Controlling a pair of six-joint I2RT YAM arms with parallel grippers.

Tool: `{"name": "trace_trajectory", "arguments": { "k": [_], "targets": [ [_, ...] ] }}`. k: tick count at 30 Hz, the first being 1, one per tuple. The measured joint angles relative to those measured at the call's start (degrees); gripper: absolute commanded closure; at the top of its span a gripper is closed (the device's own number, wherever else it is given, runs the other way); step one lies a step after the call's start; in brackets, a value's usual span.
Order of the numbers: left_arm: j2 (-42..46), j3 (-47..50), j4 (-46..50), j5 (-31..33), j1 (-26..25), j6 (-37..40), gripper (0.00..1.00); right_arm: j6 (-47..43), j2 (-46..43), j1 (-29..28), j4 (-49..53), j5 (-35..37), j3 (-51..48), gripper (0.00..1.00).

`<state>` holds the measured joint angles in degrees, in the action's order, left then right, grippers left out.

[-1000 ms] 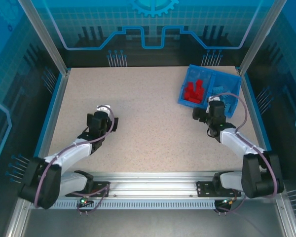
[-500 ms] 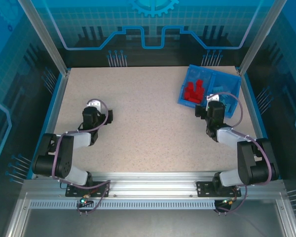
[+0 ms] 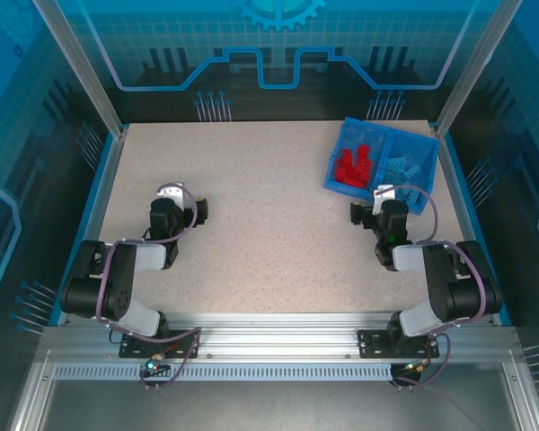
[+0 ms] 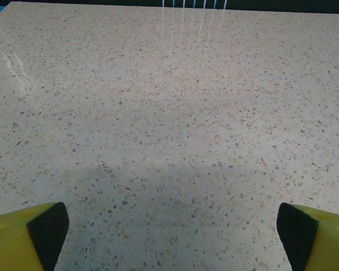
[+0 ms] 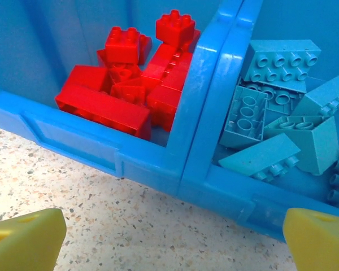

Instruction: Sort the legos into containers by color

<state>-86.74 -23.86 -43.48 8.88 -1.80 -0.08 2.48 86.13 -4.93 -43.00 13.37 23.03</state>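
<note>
Plainly, the main hazard sits with the right gripper [image 5: 172,243], whose yellow fingertips are spread wide with nothing between them, just short of the near wall of the blue two-compartment tray [image 5: 73,135]. If that arm moves forward or drops from here, a fingertip would likely strike the wall and push the light tray across the speckled table [image 4: 169,84]. A hard enough knock could also send bricks over the middle wall [image 5: 206,84] and mix the colours again. Some red bricks [image 5: 130,84] are piled close to rim height, so I judge them the likeliest to spill. A wide-open reach into either compartment could also catch on the divider.

Every brick I can see lies inside the tray. The red ones are heaped in the left compartment and the light blue bricks [image 5: 282,118] in the right, beyond the near wall and ahead of the right fingertips, touching neither of them. From above, the tray stands at the far right of the table, so the sorting looks essentially finished.

The left gripper [image 4: 169,231] is well apart from the tray, over bare tabletop, with its black pads spread wide and holding nothing.
</note>
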Motion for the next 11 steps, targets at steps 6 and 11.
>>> {"name": "trace_trajectory", "arguments": {
  "k": [6, 11],
  "targets": [
    [0.0, 0.0, -0.44, -0.04, 0.0, 0.0, 0.01, -0.2, 0.0, 0.0, -0.81, -0.17, 0.0, 0.0],
    [0.0, 0.0, -0.55, -0.24, 0.0, 0.0, 0.01, -0.22, 0.0, 0.0, -0.79, -0.33, 0.0, 0.0]
  ]
}}
